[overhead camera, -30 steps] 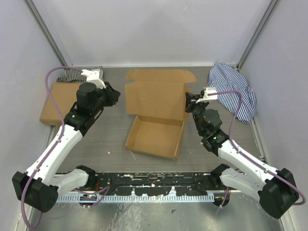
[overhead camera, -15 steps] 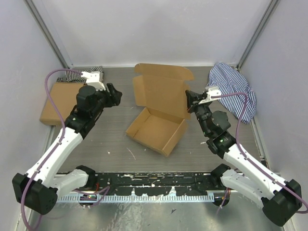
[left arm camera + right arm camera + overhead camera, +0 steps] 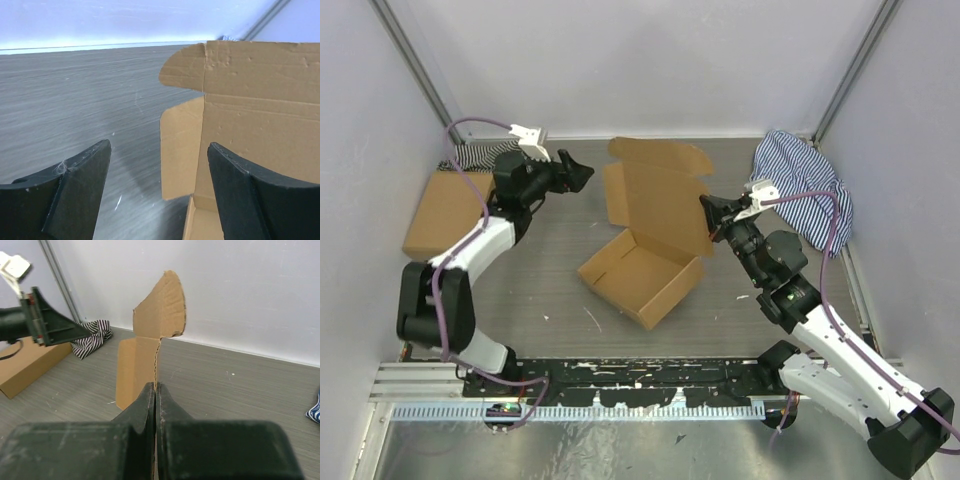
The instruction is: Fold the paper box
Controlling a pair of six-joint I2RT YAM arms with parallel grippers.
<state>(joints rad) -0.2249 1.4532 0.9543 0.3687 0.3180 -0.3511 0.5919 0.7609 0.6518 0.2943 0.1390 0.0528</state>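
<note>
Pinching the lid (image 3: 655, 190) of the paper box (image 3: 642, 270), our right gripper (image 3: 706, 214) holds it raised; our left gripper (image 3: 580, 172), jaws apart, empty, should nudge the flap (image 3: 181, 145) inward gently.

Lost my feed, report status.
Left gripper open, off the paper box. Right gripper shut on its raised lid. Flat box, striped cloths sit aside.
</note>
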